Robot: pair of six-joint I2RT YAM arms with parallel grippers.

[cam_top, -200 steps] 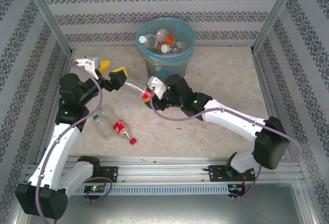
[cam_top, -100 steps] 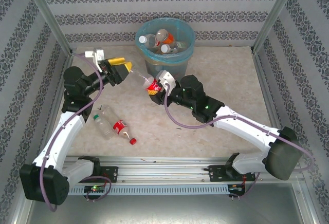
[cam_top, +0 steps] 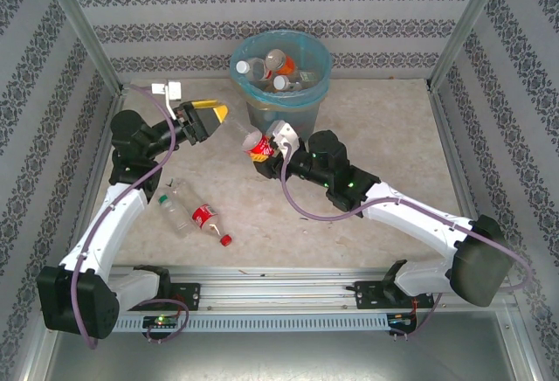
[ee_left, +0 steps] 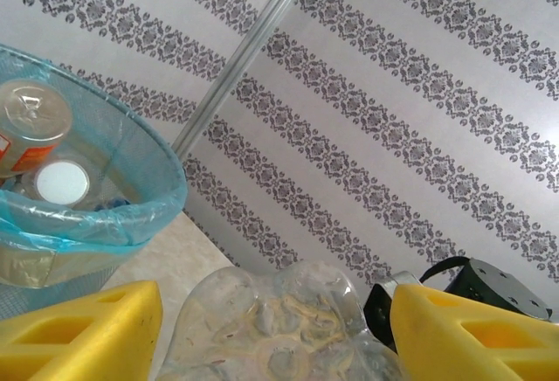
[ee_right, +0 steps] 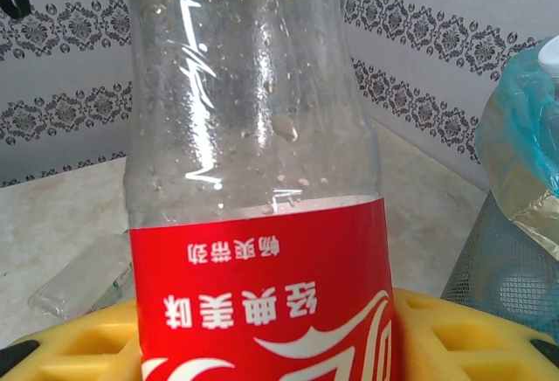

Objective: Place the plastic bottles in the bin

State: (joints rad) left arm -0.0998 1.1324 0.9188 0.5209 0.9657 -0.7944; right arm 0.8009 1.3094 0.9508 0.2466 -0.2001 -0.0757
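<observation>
The plastic bottle (cam_top: pixel 251 141) sits tilted just in front of the bin (cam_top: pixel 301 110). My right hand (cam_top: pixel 269 152) is clenched on its red label, which is squeezed between the yellow pads (ee_right: pixel 70 346). The bottle's clear base lies between the spread fingers (ee_left: pixel 79 329) of my left hand (cam_top: pixel 212 119). I cannot tell whether they press on it. The blue-lined bin holds several bottles. A clear bottle (cam_top: pixel 175 209) and a red-labelled bottle (cam_top: pixel 208 220) lie side by side on the bench (cam_top: pixel 384 136) near my left arm.
</observation>
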